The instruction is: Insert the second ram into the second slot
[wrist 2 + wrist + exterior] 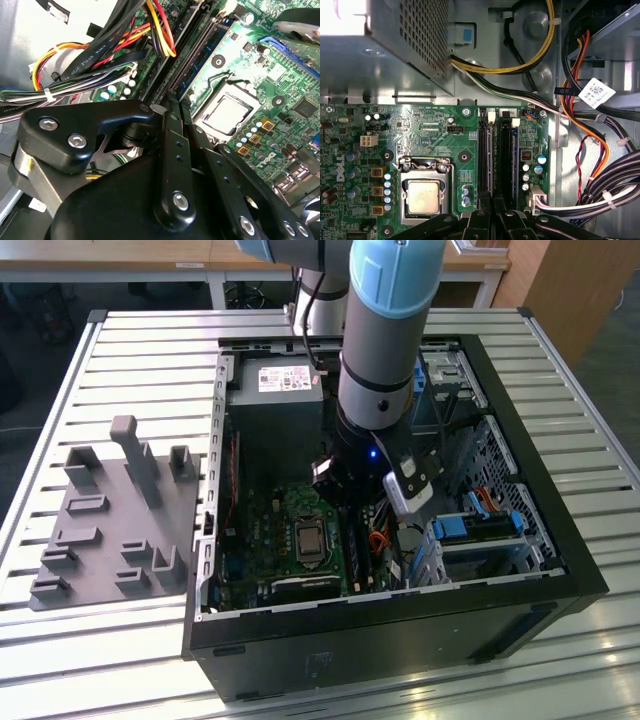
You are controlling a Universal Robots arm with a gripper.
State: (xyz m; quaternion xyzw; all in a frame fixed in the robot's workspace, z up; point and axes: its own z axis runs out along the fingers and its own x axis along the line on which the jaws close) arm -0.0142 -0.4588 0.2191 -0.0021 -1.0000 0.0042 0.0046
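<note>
From my remote station, the gripper (493, 214) sits low over the motherboard (435, 135). Its black fingers (479, 220) are drawn almost together over the memory slots. The second ram (490, 150), a thin blue stick seen edge-on, stands in the slot in line with them. Its near end runs in between the fingertips. They appear to be pinching it, though the contact itself is hard to make out.

Another blue stick (514, 150) stands in the neighbouring slot, just beside the first. The processor socket (422, 195) lies to one side of the slots, and the bundled black cables (615, 185) lie to the other. The metal power supply (385, 45) lies beyond the board's edge.

In the exterior view, the arm (378, 360) reaches straight down into the open computer case (400, 640). A grey parts fixture (110, 510) lies on the slatted table (150, 340) at the exterior view's left.
</note>
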